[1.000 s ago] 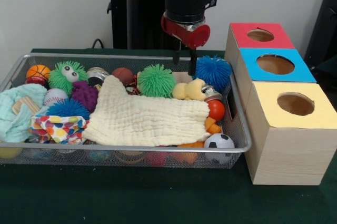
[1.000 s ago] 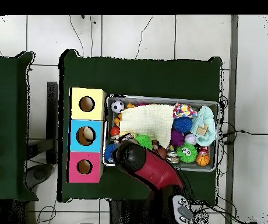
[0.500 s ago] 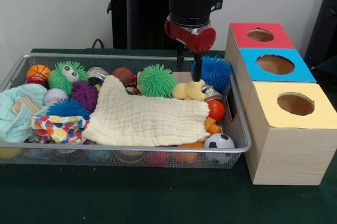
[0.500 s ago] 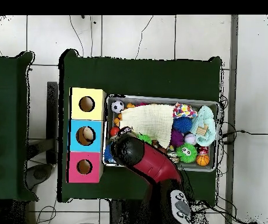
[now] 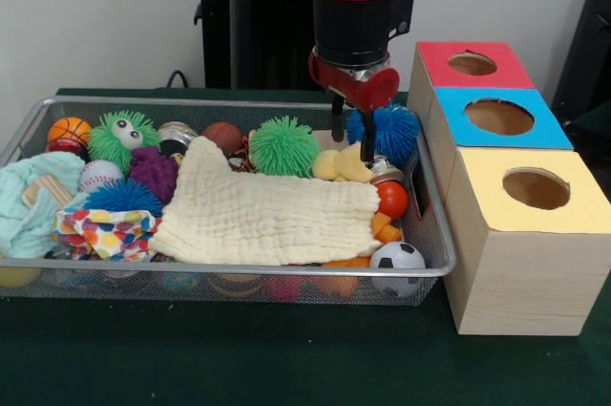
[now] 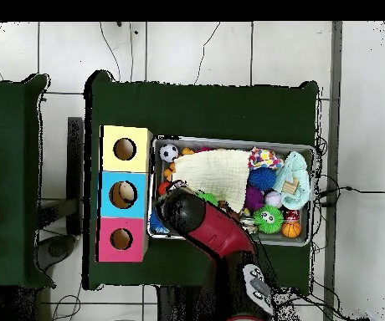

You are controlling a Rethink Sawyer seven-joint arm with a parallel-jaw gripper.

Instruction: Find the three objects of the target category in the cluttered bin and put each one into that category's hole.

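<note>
— How do we read the gripper [image 5: 352,134]?
— We see its two dark fingers [image 5: 337,120] parted and holding nothing, their tips down at the back of the wire bin [image 5: 434,234]. One tip hovers in front of the blue spiky ball [image 5: 391,131]; the yellow duck toy [image 5: 345,164] lies just under it.
— And the arm [image 5: 355,5]?
— It hangs straight down, wrist vertical. From overhead we find it entering from 5 o'clock, covering the bin's corner beside the pink box [image 6: 125,195]. The green spiky ball [image 5: 283,146] sits at the gripper's 3 o'clock.
</note>
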